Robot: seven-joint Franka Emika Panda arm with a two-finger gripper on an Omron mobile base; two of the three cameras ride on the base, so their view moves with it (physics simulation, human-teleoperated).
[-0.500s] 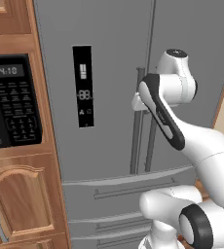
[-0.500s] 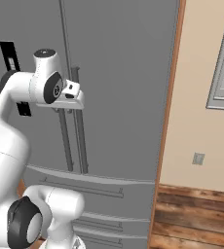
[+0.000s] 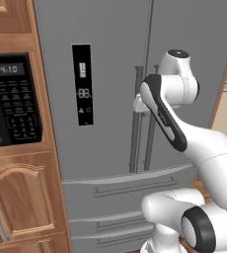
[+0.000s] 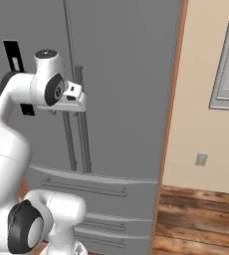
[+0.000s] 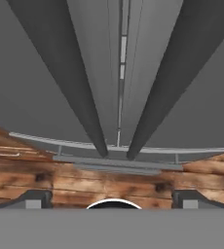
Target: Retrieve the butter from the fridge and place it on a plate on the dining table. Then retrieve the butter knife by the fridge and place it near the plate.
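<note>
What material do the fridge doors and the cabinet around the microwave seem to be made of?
The fridge looks like brushed or painted metal: flat, even grey with a matte sheen and darker grey bar handles. The cabinet looks like varnished wood: warm orange-brown with visible grain and a raised arched panel. As the scene is rendered, both are only appearances.

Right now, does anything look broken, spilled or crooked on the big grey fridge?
Nothing stands out. The fridge is shut, its two long handles hang straight side by side, and the drawers below sit level. The gripper has its jaws open near the handles.
</note>
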